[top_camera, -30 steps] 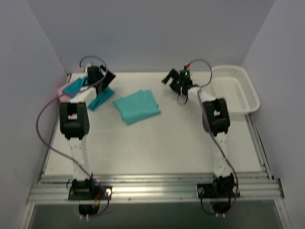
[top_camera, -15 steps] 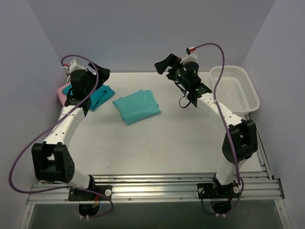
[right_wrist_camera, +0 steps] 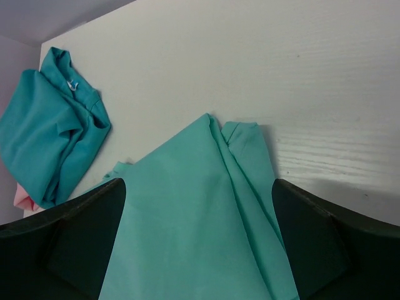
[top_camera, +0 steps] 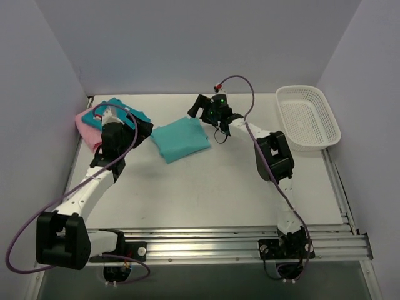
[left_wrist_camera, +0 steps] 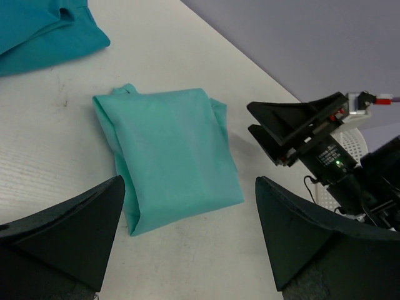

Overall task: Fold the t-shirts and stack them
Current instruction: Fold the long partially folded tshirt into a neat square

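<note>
- The left arm (top_camera: 94, 181) reaches from its base at the near left edge, slanting up the table, its wrist bent toward the middle.
- The left hand (top_camera: 142, 130) hangs just beside the left edge of the folded sea-green shirt (top_camera: 180, 139). Its fingers (left_wrist_camera: 69, 231) are spread wide and grip nothing. In its own camera the shirt lies on the table between and beyond them.
- The right arm (top_camera: 275, 156) rises from the near right edge, bends at the elbow and stretches leftward across the far part of the table.
- The right hand (top_camera: 195, 107) hovers over the far corner of the sea-green shirt. Its fingers (right_wrist_camera: 62, 237) are also wide apart and empty, with the shirt's folded corner seen between them.
- Whether either hand touches the cloth cannot be told.
- The sea-green shirt lies folded near the middle of the table (top_camera: 206, 187), toward the far side.
- The darker teal shirt (top_camera: 122, 109) lies crumpled at the far left, its white neck label (right_wrist_camera: 72, 84) showing, with the pink shirt (top_camera: 86, 122) partly under it.
- A white mesh basket (top_camera: 307, 115) stands at the far right.
</note>
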`<control>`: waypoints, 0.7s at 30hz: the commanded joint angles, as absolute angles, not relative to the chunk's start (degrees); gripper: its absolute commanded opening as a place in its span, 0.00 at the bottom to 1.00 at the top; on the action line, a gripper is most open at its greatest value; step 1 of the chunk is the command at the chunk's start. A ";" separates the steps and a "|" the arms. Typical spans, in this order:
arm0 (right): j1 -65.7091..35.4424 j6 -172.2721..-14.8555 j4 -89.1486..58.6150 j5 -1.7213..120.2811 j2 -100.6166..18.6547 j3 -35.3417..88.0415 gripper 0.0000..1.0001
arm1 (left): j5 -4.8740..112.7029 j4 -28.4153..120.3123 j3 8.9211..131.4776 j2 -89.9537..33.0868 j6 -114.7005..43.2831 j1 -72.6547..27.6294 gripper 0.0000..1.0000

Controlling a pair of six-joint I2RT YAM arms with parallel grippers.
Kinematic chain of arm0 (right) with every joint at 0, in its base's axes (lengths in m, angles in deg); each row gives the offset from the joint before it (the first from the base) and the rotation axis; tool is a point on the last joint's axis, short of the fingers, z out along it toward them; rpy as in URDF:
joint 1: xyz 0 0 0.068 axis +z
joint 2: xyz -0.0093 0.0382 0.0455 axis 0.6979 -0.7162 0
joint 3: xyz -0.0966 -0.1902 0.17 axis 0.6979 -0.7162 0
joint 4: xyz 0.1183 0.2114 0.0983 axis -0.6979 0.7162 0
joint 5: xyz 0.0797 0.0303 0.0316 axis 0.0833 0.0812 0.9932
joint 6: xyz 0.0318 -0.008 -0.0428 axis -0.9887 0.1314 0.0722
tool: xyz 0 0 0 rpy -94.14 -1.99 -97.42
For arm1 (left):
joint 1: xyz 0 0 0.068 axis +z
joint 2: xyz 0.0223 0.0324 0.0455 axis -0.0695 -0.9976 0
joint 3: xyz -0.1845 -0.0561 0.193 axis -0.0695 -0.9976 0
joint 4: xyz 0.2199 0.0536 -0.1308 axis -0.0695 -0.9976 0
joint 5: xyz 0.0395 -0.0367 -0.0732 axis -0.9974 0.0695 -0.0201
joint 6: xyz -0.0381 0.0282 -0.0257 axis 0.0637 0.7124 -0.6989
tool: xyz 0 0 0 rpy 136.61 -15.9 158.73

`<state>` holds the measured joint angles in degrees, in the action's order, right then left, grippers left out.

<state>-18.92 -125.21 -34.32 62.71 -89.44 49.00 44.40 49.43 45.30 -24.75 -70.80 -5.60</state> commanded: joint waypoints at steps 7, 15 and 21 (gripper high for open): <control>-16.75 -126.12 -35.02 65.35 -99.55 64.17 0.96 | 44.51 56.23 41.36 -25.45 -67.99 -6.91 0.94; -15.08 -127.53 -33.53 66.23 -108.16 74.54 0.96 | 44.60 57.20 40.31 -26.50 -67.81 -7.00 0.94; -15.08 -128.59 -34.32 67.37 -112.21 76.75 0.95 | 44.42 57.29 40.13 -26.59 -67.46 -7.00 0.94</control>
